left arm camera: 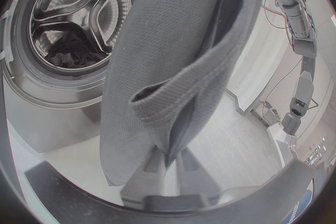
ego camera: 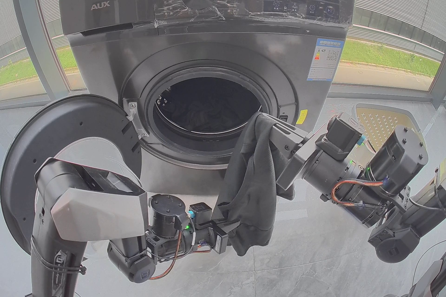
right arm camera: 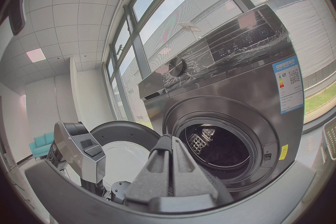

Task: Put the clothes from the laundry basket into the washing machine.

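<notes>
Currently the garment (ego camera: 251,182), a dark grey knit piece, hangs in the air just near of the drum (ego camera: 209,105) mouth of the washer (ego camera: 209,47), toward its right side, held by both arms. The right gripper (ego camera: 275,125) pinches the top edge, its fingers pressed together on a fold of cloth, level with the lower right of the opening. The left gripper (ego camera: 228,224) sits lower and nearer, pinching the bottom. In the left wrist view its fingers (left arm camera: 148,170) close on a folded, stitched hem. Between the two holds the cloth drapes in loose folds and is not stretched.

It looks light and wholly limp, so it will likely sag, swing and trail wherever it is not held. The knit seems grippy rather than slick, and nothing about it looks fragile, so a firm pinch should be safe. The doubled hem is probably the best place to hold, being thicker and less likely to slip out than a single layer. The main risk, I judge, is a loose tail hanging outside the opening.

Dark clothes (left arm camera: 71,55) already lie in the drum. The door (ego camera: 60,135) stands open at left, and the basket (ego camera: 383,124) is at far right.
</notes>
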